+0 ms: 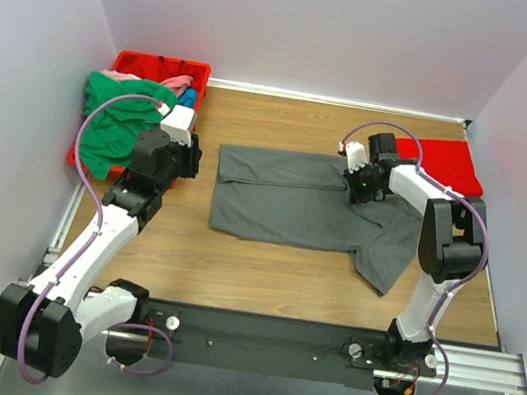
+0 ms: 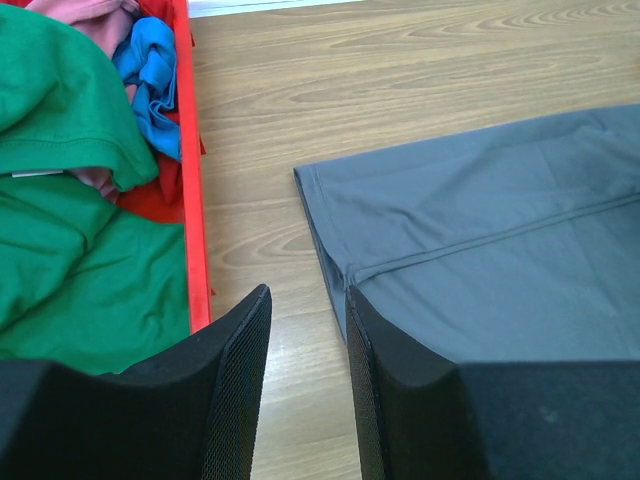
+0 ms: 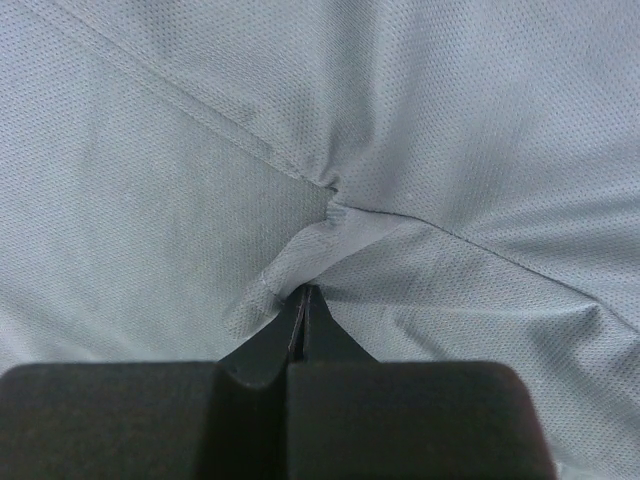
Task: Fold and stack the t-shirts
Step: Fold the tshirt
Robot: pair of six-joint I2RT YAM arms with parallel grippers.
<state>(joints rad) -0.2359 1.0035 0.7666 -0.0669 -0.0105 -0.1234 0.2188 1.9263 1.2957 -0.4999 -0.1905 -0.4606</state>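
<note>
A dark grey t-shirt (image 1: 293, 202) lies spread on the wooden table, partly folded, with one sleeve sticking out at the lower right. My right gripper (image 1: 360, 188) is on its upper right part. In the right wrist view it (image 3: 305, 290) is shut on a small pinched fold of the grey cloth (image 3: 450, 120). My left gripper (image 1: 193, 156) is open and empty, high over bare table just left of the shirt's left edge (image 2: 330, 250). A bright red t-shirt (image 1: 445, 161) lies folded at the far right. Green (image 1: 115, 124), pink (image 1: 177, 81) and blue (image 1: 189, 98) shirts are heaped at the far left.
A red plastic bin (image 1: 159, 66) at the back left holds the heap; its rim (image 2: 195, 200) runs close to my left fingers. White walls close in the table on three sides. A metal rail with the arm bases runs along the near edge.
</note>
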